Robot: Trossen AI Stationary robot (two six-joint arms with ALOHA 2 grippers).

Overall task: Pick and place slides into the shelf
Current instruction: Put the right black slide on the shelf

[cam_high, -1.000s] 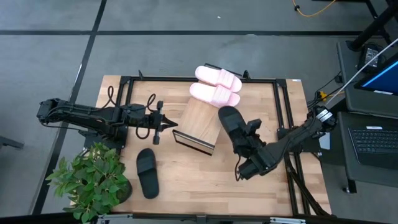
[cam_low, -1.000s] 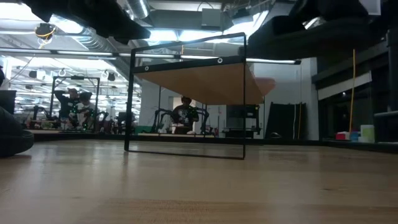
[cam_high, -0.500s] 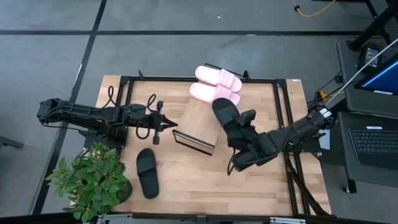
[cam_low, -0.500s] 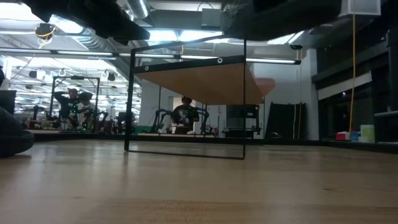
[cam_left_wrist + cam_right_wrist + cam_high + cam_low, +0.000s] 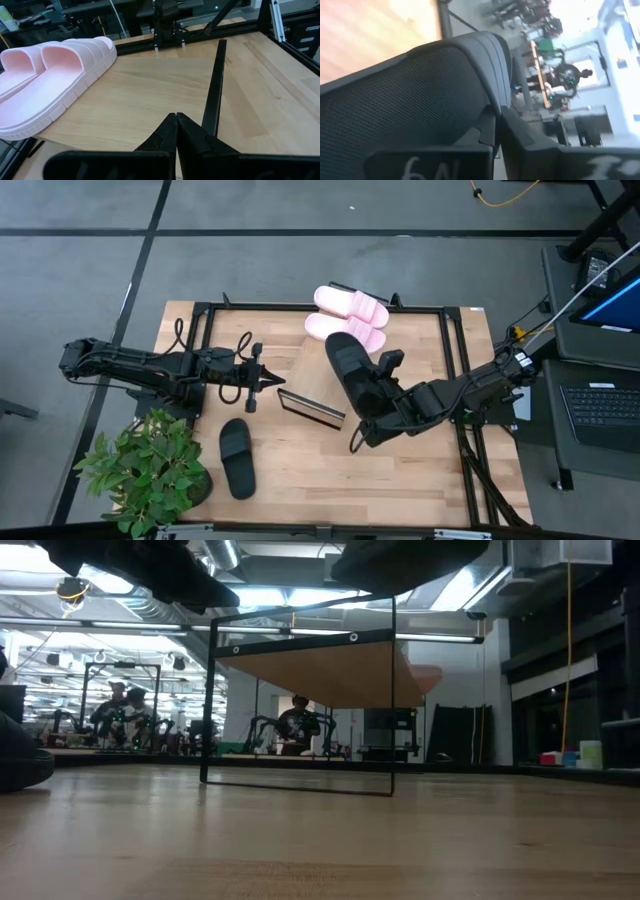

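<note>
— Tool on our right arm [image 5: 372, 423] is clamped on a black slide [image 5: 347, 370], carrying it in the air over the shelf [image 5: 318, 375], just beside the two pink slides [image 5: 347, 318] that lie side by side at the board's upper end.

— And our left tool [image 5: 268, 381]?

— Pinched shut on nothing, waiting beside the shelf's lower lip. Its wrist camera looks across the level board, with the pink pair at the left.

— So which step are we in?

— We judge it the third placement: two pink ones are on the shelf, this black one is in transit, and the other black slide [image 5: 236, 457] lies on the tabletop [image 5: 420, 480] near the potted plant [image 5: 148, 470].

— What does the next move need?

— Lowering the sole flat onto bare board beside the pinks without nudging them, then releasing; on that slope it may slip toward the lip.
</note>
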